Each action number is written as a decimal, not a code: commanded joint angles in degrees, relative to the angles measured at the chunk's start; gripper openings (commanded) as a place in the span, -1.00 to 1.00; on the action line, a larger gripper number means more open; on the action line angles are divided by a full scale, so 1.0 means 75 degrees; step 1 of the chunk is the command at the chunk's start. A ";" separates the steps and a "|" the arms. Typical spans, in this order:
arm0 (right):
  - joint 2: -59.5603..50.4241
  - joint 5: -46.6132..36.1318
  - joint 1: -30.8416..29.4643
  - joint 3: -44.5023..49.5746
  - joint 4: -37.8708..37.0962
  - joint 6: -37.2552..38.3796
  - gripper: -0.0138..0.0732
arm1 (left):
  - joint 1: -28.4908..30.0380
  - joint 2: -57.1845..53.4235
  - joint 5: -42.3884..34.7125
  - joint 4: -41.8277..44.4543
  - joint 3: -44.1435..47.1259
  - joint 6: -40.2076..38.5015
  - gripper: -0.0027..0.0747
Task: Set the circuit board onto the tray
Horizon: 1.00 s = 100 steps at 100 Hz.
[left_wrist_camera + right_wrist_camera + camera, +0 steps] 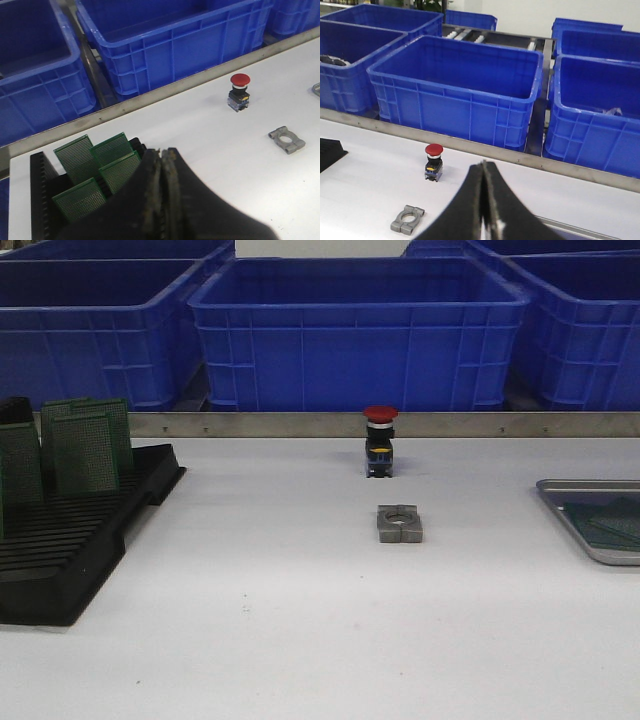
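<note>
Circuit boards [85, 445], green and perforated, stand upright in the slots of a black slotted rack [70, 550] at the left side of the white table [300, 640]; the left wrist view shows four of them leaning in a loose cluster near one end of the rack. At the far right edge of the front view lies the tray [565, 502], a shallow silver-grey pan with a raised rim, only partly in frame, and a green board [612, 522] already rests flat on its bottom. Rack and tray are well apart, with the middle of the table between them. In that middle stands a red-capped push button [380, 440] on a black body, near the metal strip [250, 424] along the table's back edge, and just in front of it sits a small grey metal clamp block [400, 523] with a round bore. Behind the strip are several blue plastic bins [360, 330]. Neither arm appears in the front view. The left gripper [161, 165] hangs above the rack end, its dark fingers pressed together with nothing between them. The right gripper [484, 180] hangs over the table, the button and the clamp block ahead of it, and its fingers likewise meet in a thin seam, holding nothing.
</note>
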 commanded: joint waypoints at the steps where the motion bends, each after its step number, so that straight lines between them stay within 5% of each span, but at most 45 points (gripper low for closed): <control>1: -0.0564 -0.0316 -0.0005 0.0121 0.0297 -0.0102 -0.82 | 0.0026 -0.0878 -0.0786 -0.0572 0.0541 0.0212 -0.98; 45: -0.1987 0.0141 -0.0005 0.0947 0.0299 -0.0102 -0.82 | 0.0026 -0.4347 -0.1572 -0.0558 0.3028 0.0212 -0.98; 100: -0.1987 0.0310 -0.0005 0.0981 0.0299 -0.0102 -0.82 | 0.0026 -0.4551 -0.1521 -0.0558 0.3158 0.0212 -0.98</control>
